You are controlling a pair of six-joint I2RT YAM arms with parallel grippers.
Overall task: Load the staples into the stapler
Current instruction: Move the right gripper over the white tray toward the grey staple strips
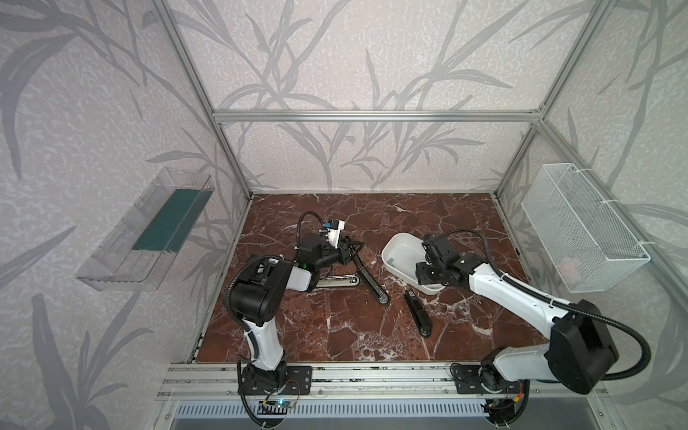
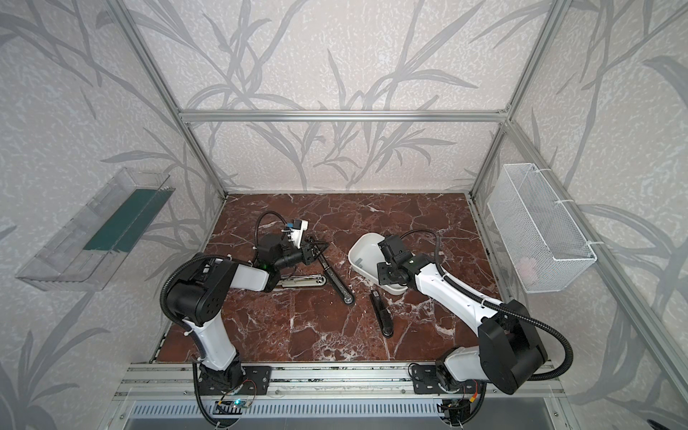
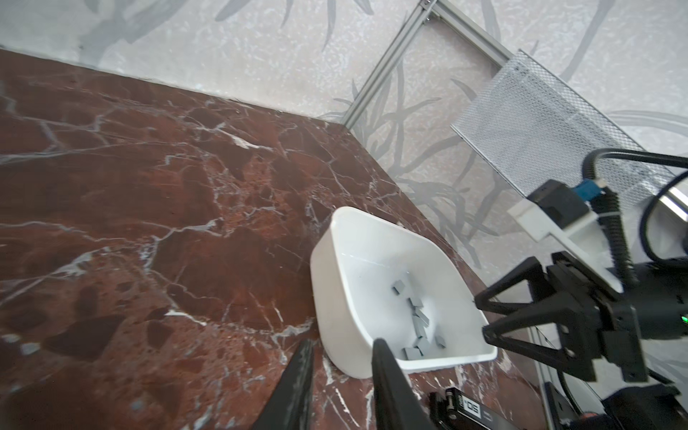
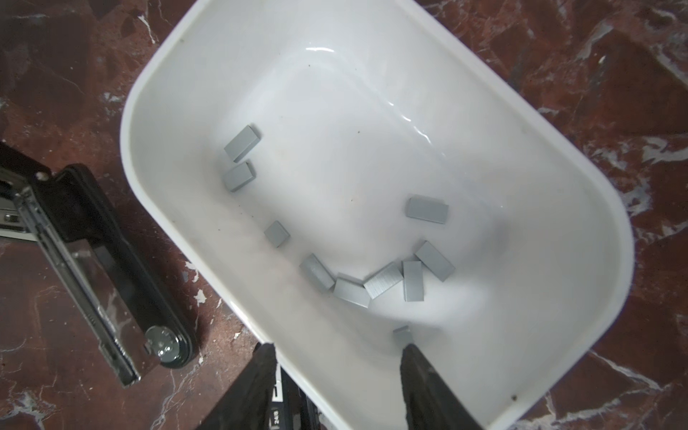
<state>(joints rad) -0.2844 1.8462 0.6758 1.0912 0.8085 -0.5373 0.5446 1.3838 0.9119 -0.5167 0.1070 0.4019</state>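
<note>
Staples [image 4: 383, 284], about a dozen small flat grey metal strips, all lie loose in a white rounded plastic tub [image 4: 335, 74] on the red-brown marble desk [image 1: 335, 335]; none is loaded. Beside the tub a black stapler [image 1: 370, 281] lies hinged open, its metal channel exposed. Right tool [image 4: 338, 350] hovers over the tub, jaws about half open and empty. Left tool [image 3: 343, 342] sits at the stapler's far end, nearly closed; it holds nothing. Picking up a strip and loading it both look yet to be done.
</note>
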